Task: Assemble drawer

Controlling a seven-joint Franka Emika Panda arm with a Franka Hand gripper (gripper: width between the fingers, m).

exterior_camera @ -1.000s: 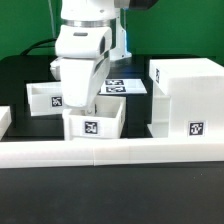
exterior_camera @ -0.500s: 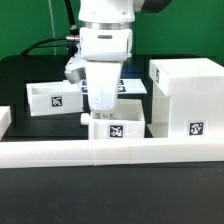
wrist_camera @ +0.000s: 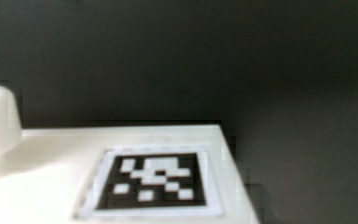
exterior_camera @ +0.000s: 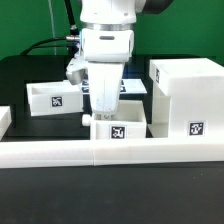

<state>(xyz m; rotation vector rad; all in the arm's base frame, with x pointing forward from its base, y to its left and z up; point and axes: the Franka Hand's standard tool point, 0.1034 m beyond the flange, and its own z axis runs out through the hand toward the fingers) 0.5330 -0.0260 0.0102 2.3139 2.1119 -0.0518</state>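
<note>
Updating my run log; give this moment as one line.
pincer: low at front small white plastic tray, grip unclear | tall white box housing: beside tray

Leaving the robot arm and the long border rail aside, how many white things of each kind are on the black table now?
Small white open-top plastic trays: 2
Tall white plastic box housing: 1
Flat white marker board: 1
Total: 4

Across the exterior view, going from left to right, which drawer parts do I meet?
first tray → second tray → housing
</note>
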